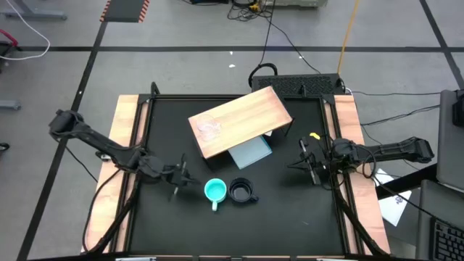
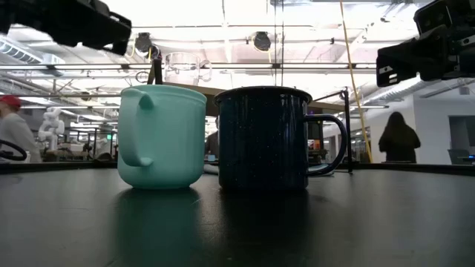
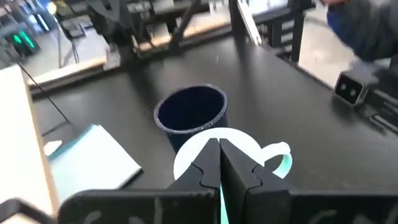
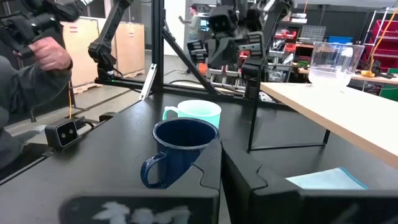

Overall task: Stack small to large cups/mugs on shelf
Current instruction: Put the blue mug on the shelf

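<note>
The light wooden shelf (image 1: pixel 241 119) stands at the table's far middle, and the small clear glass cup (image 1: pixel 210 127) stands upright on its left part; the cup also shows in the right wrist view (image 4: pixel 329 62). The turquoise mug (image 1: pixel 214 191) and the black mug (image 1: pixel 241 191) stand upright side by side on the black table, near the front. My left gripper (image 1: pixel 185 177) is shut and empty, a little left of the turquoise mug (image 3: pixel 186 155). My right gripper (image 1: pixel 303 161) is shut and empty, to the right of the black mug (image 4: pixel 181 146).
A pale blue-grey sheet (image 1: pixel 252 152) lies under the shelf's near edge. A small grey camera box (image 4: pixel 62 132) sits at the table's near edge. The shelf's dark legs (image 4: pixel 252 106) stand behind the mugs. A person (image 4: pixel 31 59) stands beyond the table.
</note>
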`<state>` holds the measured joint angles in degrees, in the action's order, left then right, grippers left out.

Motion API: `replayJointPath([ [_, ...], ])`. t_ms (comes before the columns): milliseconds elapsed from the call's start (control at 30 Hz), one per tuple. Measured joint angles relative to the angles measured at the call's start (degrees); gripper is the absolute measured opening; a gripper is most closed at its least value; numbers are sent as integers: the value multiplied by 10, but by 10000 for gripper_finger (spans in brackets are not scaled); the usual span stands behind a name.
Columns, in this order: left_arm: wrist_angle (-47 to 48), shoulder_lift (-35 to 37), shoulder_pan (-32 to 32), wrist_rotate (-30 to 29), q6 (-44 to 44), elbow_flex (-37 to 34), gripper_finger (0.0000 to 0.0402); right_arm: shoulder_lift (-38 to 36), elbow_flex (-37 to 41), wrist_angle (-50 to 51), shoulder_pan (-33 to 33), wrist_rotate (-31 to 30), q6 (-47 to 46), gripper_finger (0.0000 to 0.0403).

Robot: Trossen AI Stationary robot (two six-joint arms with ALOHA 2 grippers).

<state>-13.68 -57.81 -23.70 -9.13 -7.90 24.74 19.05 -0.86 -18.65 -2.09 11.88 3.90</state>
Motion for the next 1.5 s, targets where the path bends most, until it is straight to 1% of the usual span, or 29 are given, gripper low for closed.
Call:
replayJointPath([
  [133,94,-58,0,1,6,71,0,0,0,0,0,0,0,0],
  [300,181,-126,0,1,8,158,0,0,0,0,0,0,0,0],
  [467,265,-179,2,12,-18,238,0,0,0,1,0,0,0,0],
  [600,334,-212,21,51,-51,289,0,0,0,1,0,0,0,0],
  [900,423,-265,103,141,-86,391,0,0,0,1,0,0,-2,0],
  [967,441,-276,115,168,-89,409,0,0,0,1,0,0,-2,0],
  [1033,452,-290,122,182,-92,425,0,0,0,5,0,0,-2,0],
  [1300,488,-347,121,183,-105,464,0,3,0,13,0,0,-2,0],
  [1500,491,-348,121,183,-103,465,0,2,0,10,0,0,-2,0],
])
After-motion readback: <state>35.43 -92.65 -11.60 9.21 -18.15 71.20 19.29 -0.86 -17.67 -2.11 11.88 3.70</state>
